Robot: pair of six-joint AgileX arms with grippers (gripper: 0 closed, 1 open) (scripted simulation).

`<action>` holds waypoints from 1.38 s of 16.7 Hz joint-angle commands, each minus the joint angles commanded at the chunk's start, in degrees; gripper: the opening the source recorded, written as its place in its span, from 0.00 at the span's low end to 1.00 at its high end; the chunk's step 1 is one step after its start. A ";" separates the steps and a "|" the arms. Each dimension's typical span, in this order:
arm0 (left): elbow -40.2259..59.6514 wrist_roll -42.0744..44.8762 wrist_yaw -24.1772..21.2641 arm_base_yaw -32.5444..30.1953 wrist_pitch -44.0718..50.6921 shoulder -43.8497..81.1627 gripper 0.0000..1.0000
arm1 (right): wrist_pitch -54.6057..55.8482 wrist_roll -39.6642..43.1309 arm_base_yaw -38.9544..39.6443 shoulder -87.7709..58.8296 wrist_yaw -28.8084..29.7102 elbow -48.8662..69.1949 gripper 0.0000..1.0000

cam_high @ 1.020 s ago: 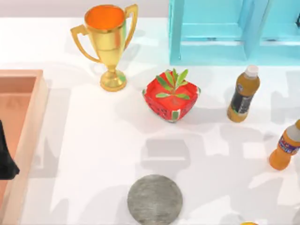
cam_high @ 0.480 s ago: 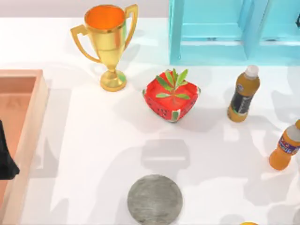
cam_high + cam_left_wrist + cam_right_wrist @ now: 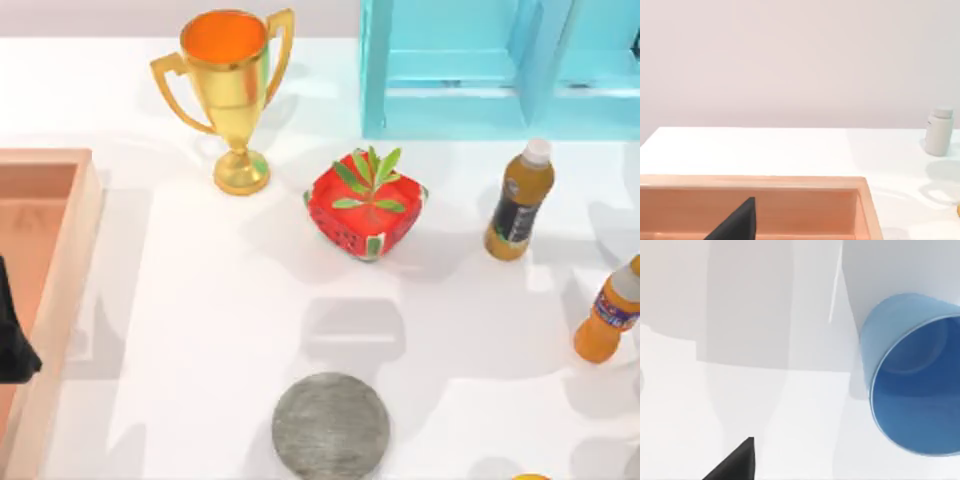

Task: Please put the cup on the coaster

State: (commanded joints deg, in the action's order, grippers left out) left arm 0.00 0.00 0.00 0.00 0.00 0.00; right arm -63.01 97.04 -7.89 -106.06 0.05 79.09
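The cup [image 3: 231,90], blue and open at the top, stands upright on the white table in the right wrist view. The coaster [image 3: 331,425], a round mottled grey disc, lies flat near the front edge, a little left of centre and far from the cup. My left gripper [image 3: 12,345] shows as a dark shape at the left edge over the wooden tray [image 3: 70,270], well away from both; its dark tip [image 3: 735,224] hangs above the tray's inside. A dark tip of my right gripper [image 3: 735,462] is above bare white table.
A red watermelon-patterned pot with a green plant [image 3: 366,204] sits between a gold trophy and the coaster. Two orange bottles [image 3: 519,200] [image 3: 610,310] stand on the right, with a turquoise shelf unit [image 3: 470,70] behind them. A white bottle [image 3: 939,132] and the blue cup show in the wrist views.
Shadows on the right half of the table have drifted toward the right. Trophy, coaster, pot and bottles have stayed in place, and the left arm has not moved.
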 joint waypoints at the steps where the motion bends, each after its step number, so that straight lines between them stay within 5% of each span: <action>1: 0.00 0.00 0.00 0.00 0.00 0.00 1.00 | 2.34 0.20 -0.26 -0.75 0.03 -1.58 1.00; 12: 0.00 0.00 0.00 0.00 0.00 0.00 1.00 | 13.67 -1.33 1.32 -3.11 0.00 -10.55 1.00; 23: 0.00 0.00 0.00 0.00 0.00 0.00 1.00 | 13.67 -1.33 1.32 -3.11 0.00 -10.55 0.17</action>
State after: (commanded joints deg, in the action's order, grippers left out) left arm 0.00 0.00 0.00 0.00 0.00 0.00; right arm -49.35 95.70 -6.57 -109.17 0.05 68.54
